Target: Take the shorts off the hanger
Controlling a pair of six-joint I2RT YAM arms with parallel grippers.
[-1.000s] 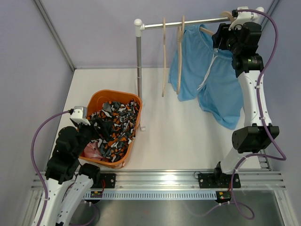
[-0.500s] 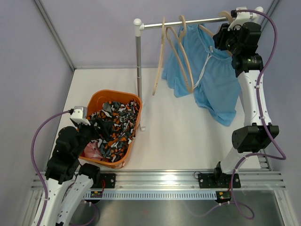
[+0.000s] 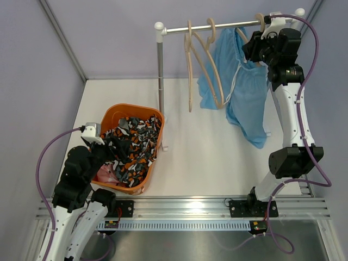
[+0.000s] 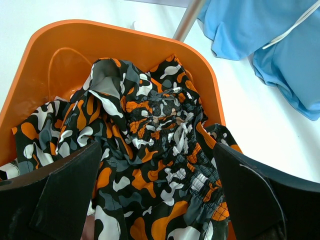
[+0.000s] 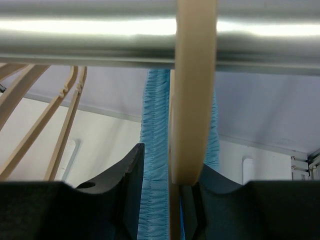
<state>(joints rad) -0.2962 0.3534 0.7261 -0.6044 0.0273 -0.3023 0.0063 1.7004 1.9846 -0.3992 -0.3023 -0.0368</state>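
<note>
The light blue shorts [image 3: 247,95] with a white drawstring hang from a wooden hanger [image 5: 192,100] on the metal rail [image 3: 217,26] at the back right. My right gripper [image 3: 255,46] is up at the rail, closing on the blue waistband [image 5: 156,150] with the hanger's neck between its fingers. The black, orange and white shorts [image 3: 133,147] lie in the orange basket [image 3: 133,107]; a bit of the pink pair [image 3: 107,174] shows under them. My left gripper [image 4: 160,200] is open and empty, just above the black shorts [image 4: 150,130].
Two empty wooden hangers [image 3: 190,65] hang on the rail left of the blue shorts. The rail's upright post [image 3: 160,81] stands just behind the basket. Grey walls close the table in at the left, back and right.
The blue shorts have swung and bunched toward the right under my right gripper. The empty hangers have swung and spread. The left arm has not moved.
</note>
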